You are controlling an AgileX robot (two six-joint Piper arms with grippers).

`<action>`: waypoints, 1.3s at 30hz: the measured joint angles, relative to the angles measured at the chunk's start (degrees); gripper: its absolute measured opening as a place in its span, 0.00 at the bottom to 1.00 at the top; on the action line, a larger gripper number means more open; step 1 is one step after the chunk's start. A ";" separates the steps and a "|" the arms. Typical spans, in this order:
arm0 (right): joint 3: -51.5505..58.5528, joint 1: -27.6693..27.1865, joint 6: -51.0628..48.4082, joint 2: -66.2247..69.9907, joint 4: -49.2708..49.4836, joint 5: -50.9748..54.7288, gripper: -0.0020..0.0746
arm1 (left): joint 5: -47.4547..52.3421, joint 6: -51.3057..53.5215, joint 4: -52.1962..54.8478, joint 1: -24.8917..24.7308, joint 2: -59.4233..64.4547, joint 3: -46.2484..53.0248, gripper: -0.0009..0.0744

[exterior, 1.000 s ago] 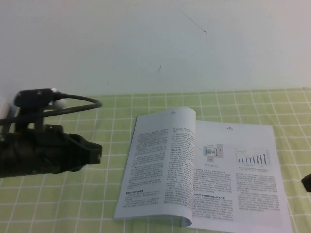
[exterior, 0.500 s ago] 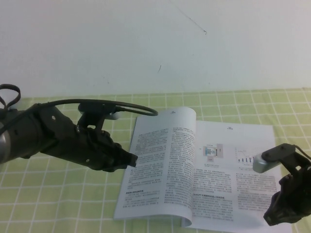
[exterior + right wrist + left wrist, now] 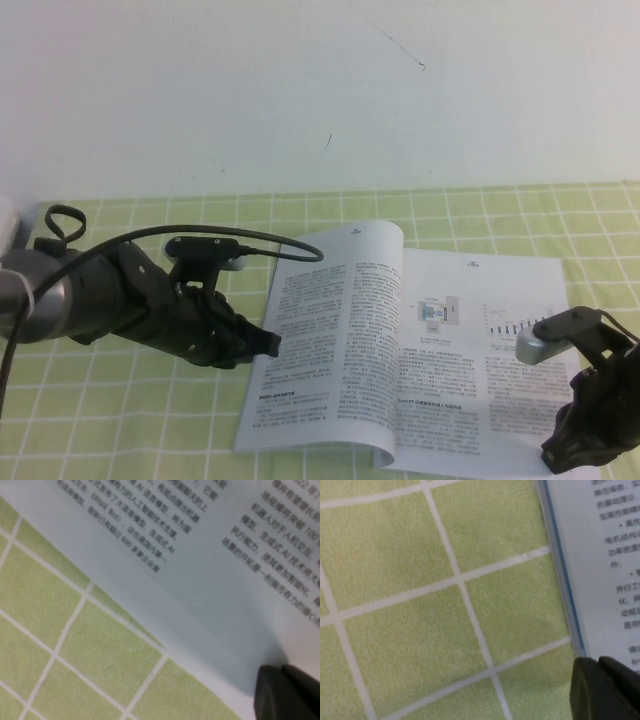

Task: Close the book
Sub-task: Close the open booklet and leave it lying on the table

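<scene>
Book [image 3: 420,350] lies open on the cloth-covered table [image 3: 120,420], right of centre, spine running front to back. The left page arches up off the table and the right page lies flat. Left pincer [image 3: 268,343] is just beside the book's left edge, about midway along it, with its arm reaching in from the left. Right pincer [image 3: 560,458] is at the book's front right corner, over the page edge. Wall [image 3: 300,90] stands behind the table.
</scene>
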 joint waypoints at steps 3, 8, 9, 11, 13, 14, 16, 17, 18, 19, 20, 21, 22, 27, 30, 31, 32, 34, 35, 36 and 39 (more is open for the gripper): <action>0.00 0.00 0.00 0.00 0.00 0.00 0.02 | -0.52 -0.42 0.00 0.00 1.20 -0.13 0.01; 0.00 0.00 0.00 0.00 0.00 0.00 0.02 | -0.16 -1.48 -0.70 0.00 1.89 -0.38 0.01; 0.00 0.00 0.00 0.00 0.00 0.00 0.02 | 0.18 -1.60 -0.97 0.00 2.00 -0.50 0.01; 0.00 0.00 0.00 0.00 0.00 0.00 0.02 | 0.79 -1.72 -1.92 0.00 2.11 -0.58 0.01; 0.00 0.00 0.00 0.00 0.00 0.00 0.02 | 1.17 -1.84 -3.12 -0.17 2.21 -0.63 0.01; 0.00 0.00 0.00 0.00 0.00 0.00 0.02 | 1.22 -1.84 -3.58 -0.46 2.19 -0.63 0.01; 0.00 0.00 0.00 0.00 0.00 0.00 0.02 | 1.22 -1.84 -4.00 -1.39 2.23 -0.63 0.01; 0.00 0.00 0.00 0.00 0.00 0.00 0.02 | 1.22 -1.84 -3.98 -1.95 2.23 -0.72 0.01; 0.00 0.00 0.00 0.00 0.00 0.00 0.02 | 1.22 -1.84 -4.10 -2.81 2.33 -0.76 0.01; 0.00 0.00 0.00 0.00 0.00 0.00 0.02 | 1.31 -1.84 -4.11 -3.78 2.44 -1.02 0.01; 0.00 0.00 0.00 0.00 0.00 0.00 0.02 | 1.43 -1.84 -4.11 -4.81 2.59 -1.36 0.01; 0.00 0.00 0.00 0.00 0.00 0.00 0.02 | 1.54 -1.84 -4.11 -5.88 2.68 -1.63 0.01; 0.00 0.00 0.00 0.00 0.00 0.00 0.02 | 1.81 -1.84 -4.11 -6.84 2.78 -2.09 0.01; 0.00 0.00 0.00 0.00 0.23 -0.21 0.02 | 3.14 -1.96 -4.63 -10.82 3.50 -5.43 0.01; 0.00 0.00 0.00 0.00 0.79 -0.55 0.02 | 2.99 -1.86 -6.30 -12.94 3.64 -8.46 0.01; 0.00 0.00 0.00 0.00 1.29 -0.84 0.02 | 2.48 -1.45 -7.12 -13.62 3.64 -9.42 0.01; 0.00 0.00 0.00 0.00 1.73 -1.29 0.02 | 1.94 -0.72 -7.95 -14.28 3.64 -10.35 0.01; 0.00 0.00 0.00 0.04 2.52 -2.11 0.02 | 1.19 0.75 -9.43 -15.36 3.64 -12.09 0.01; 0.00 0.04 -0.07 0.04 2.77 -2.59 0.02 | 1.22 1.63 -10.00 -15.90 3.64 -13.12 0.01; 0.00 0.14 -0.07 0.04 2.96 -3.04 0.02 | 1.47 2.10 -10.39 -16.25 3.64 -13.97 0.01; 0.00 0.14 -0.07 0.04 3.34 -4.03 0.02 | 2.97 3.78 -10.67 -16.91 3.64 -16.78 0.01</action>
